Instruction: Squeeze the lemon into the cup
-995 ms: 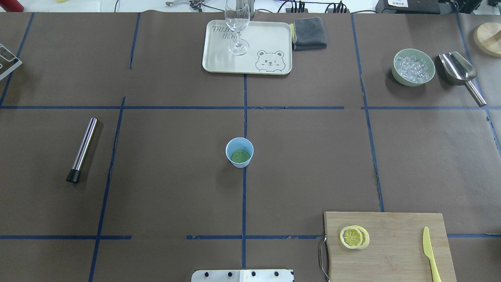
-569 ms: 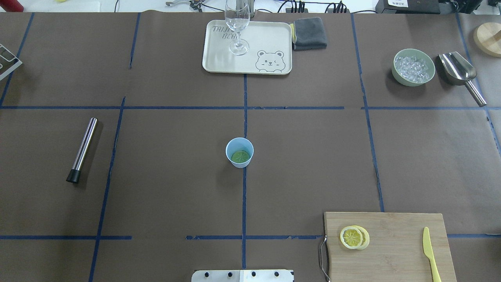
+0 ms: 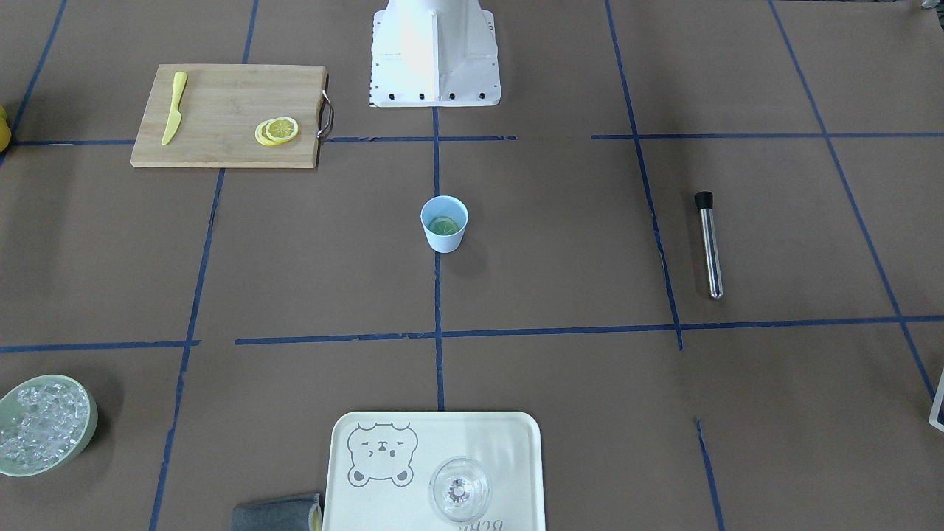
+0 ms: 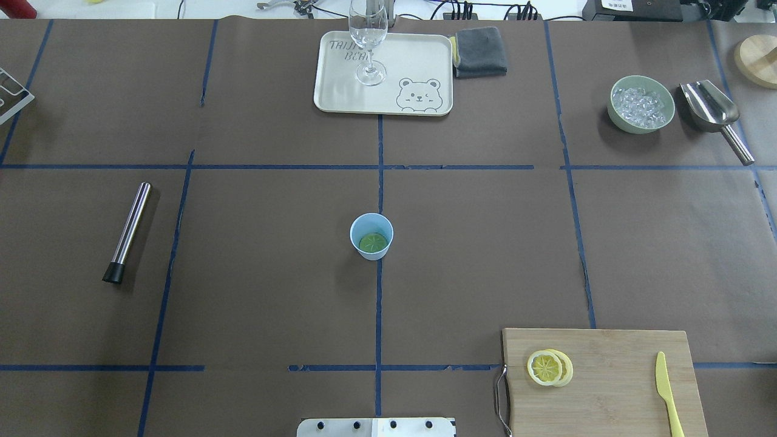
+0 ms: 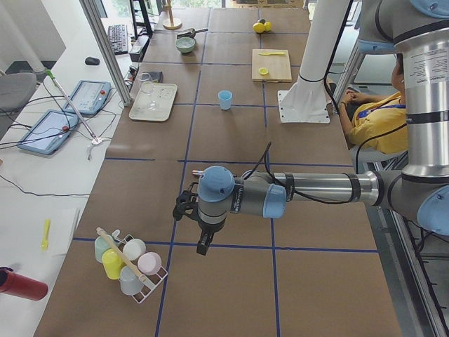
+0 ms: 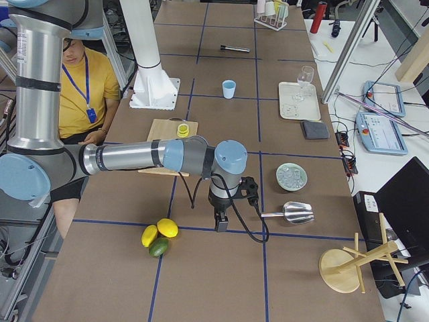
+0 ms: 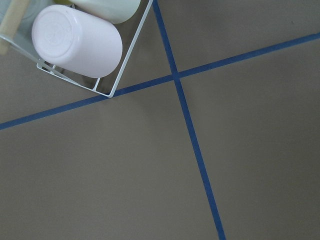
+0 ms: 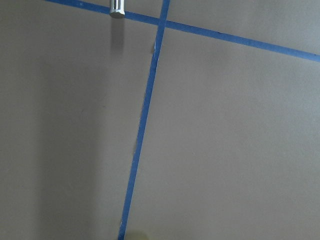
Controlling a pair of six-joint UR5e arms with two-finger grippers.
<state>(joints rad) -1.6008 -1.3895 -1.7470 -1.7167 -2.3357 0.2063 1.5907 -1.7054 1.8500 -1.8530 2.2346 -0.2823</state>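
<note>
overhead exterior: cup (image 4: 371, 236) stands upright at table centre, on the lengthwise blue tape line, with a green slice (image 4: 373, 243) lying flat in its bottom. lemon (image 4: 544, 367) is well apart from the cup, at 4 o'clock of it. it lies flat on the cutting board (image 4: 607, 400) near the board's 9 o'clock edge, overlapping a second slice (image 4: 569, 368) beneath it. yellow knife (image 4: 666, 388) is on the same board at 3 o'clock of the lemon, not touching it.

left gripper (image 5: 203, 247) shows only in exterior left: it points down over the table, with the cup rack (image 5: 130, 270) at roughly 9 o'clock of it. right gripper (image 6: 220, 227) shows only in exterior right: it points down, with the scoop (image 6: 291, 213) at 3 o'clock and whole fruit (image 6: 159, 236) at 9 o'clock. for both, the fingers are released.
</note>
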